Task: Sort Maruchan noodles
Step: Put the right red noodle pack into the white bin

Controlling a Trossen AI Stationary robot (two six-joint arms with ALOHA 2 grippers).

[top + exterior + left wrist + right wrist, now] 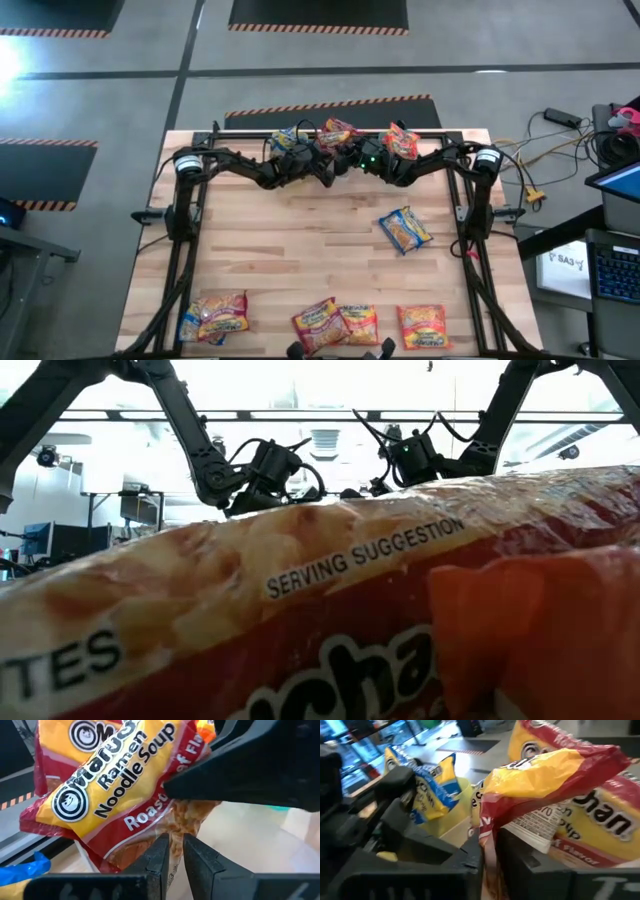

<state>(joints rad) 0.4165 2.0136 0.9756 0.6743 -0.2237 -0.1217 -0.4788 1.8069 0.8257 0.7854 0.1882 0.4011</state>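
Wooden counter (300, 240), far edge: your left end effector (173, 851) and right end effector (490, 852) both pinch one red-and-yellow noodle packet (115, 785); light, crinkly, slippery, so grip its sealed edge.

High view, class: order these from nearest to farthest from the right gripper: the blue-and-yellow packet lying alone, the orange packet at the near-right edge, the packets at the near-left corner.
From the right gripper:
1. Blue-and-yellow packet, mid-table, right side.
2. Orange packet, near edge, right.
3. Near-left corner packets, farthest.
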